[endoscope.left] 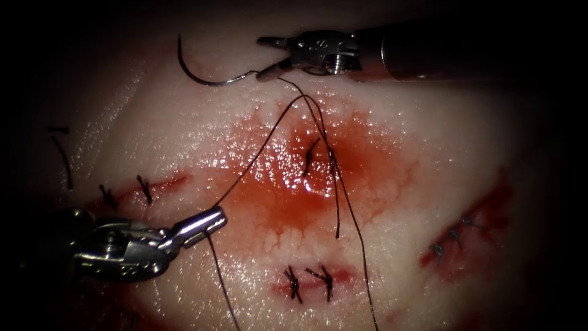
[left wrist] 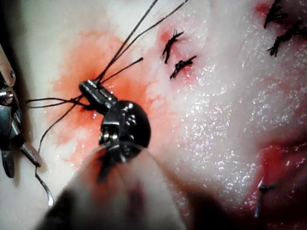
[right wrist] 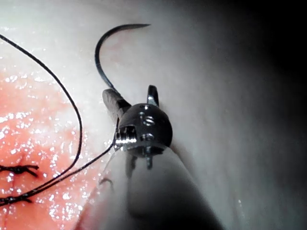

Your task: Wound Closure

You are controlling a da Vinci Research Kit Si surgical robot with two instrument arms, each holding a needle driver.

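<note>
The curved needle (endoscope.left: 205,81) (right wrist: 98,57) lies free on the pale tissue (endoscope.left: 429,141) beyond the central cut, not in the tissue. Its tail end touches one jaw of my right tool (endoscope.left: 262,58) (right wrist: 129,91), whose jaws stand open around nothing. Black thread (endoscope.left: 263,147) runs from the needle's tail over the red fluid (endoscope.left: 275,190) to my left tool (endoscope.left: 218,216) (left wrist: 86,87), shut on the thread left of the cut. A knot (endoscope.left: 309,156) sits in the cut. Two strands (endoscope.left: 352,208) trail toward the near edge.
Finished stitches (endoscope.left: 309,281) close a small cut near the front; others (endoscope.left: 127,193) sit at the left and more (endoscope.left: 453,236) at the right. A loose thread piece (endoscope.left: 63,159) lies at the far left. The right tool's shaft (endoscope.left: 429,55) spans the upper right.
</note>
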